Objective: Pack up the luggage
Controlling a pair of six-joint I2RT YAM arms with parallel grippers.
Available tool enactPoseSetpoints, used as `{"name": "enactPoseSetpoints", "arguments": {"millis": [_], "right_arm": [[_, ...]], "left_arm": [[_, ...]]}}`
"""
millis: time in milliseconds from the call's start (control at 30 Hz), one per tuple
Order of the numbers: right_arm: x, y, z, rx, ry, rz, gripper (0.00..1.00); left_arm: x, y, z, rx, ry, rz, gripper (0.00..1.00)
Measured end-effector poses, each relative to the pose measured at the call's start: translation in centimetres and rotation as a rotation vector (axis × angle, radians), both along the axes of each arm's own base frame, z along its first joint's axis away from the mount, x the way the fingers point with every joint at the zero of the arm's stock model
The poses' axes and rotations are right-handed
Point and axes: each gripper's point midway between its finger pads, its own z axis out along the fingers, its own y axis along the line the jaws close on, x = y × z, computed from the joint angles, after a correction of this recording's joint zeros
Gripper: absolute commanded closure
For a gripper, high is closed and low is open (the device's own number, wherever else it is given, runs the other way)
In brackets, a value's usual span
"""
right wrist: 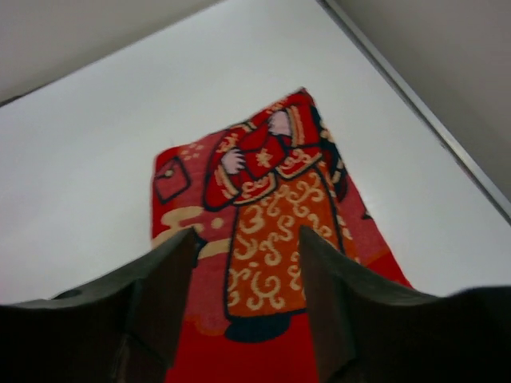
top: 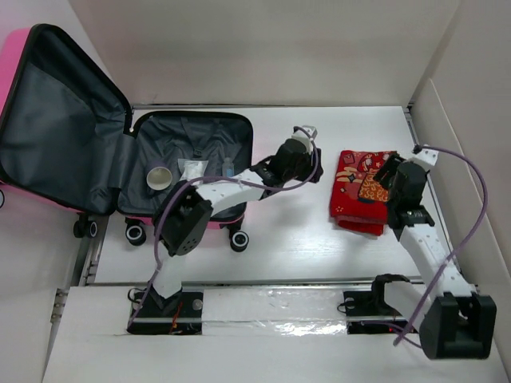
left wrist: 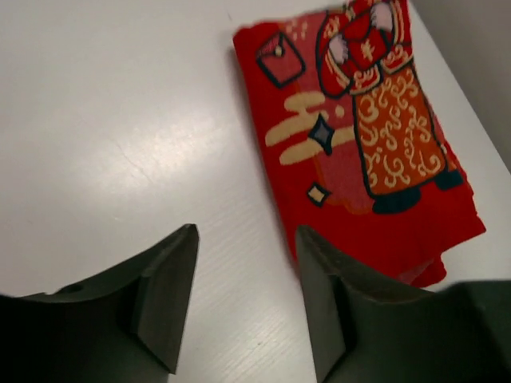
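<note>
I see luggage (top: 192,132) open, far left on desk (top: 279,239). Left tool (left wrist: 247,255) and right tool (right wrist: 247,255) both apart, empty, at red cloth (top: 351,199). My worry: arms crowd, tools clash; one-layer pinch, cloth unfolds.

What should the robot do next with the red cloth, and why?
Probably lower the right gripper onto the red cloth and pinch it. That gripper and the left gripper are open and empty, and the cloth lies folded on the table, outside the open luggage.
</note>
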Motion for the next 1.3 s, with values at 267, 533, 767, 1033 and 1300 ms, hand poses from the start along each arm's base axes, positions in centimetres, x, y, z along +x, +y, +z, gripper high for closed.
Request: {"name": "enactPoseSetpoints", "arguments": {"millis": [267,533,767,1033,1300], "right_arm": [[1.3,-7.4,-8.7,0.191,0.228,-0.134,0.07],[1.7,-7.3,-14.5,0.398,0.328,-0.070,0.12],[4.2,-3.8,-15.5,0.485,0.325,0.096,0.17],[6.3,3.7,-15.3,0.505,0.325,0.334,0.18],[6.2,5.0,-12.3,0.510,0.266,0.402,0.00]], "left_arm": [[-1.9,-2.6,-4.6,-0.026,0.123,-0.096,0.29],[-2.5,-1.8,-4.3,-0.057,0.104,-0.091,0.27],[-2.4,-1.0,-5.4,-0.045,0.126,-0.089,0.23],[-0.7,0.8,-6.1,-0.033,0.147,-0.044,0.17],[0.0,2.1,-10.7,0.032,0.229,0.025,0.10]]}}
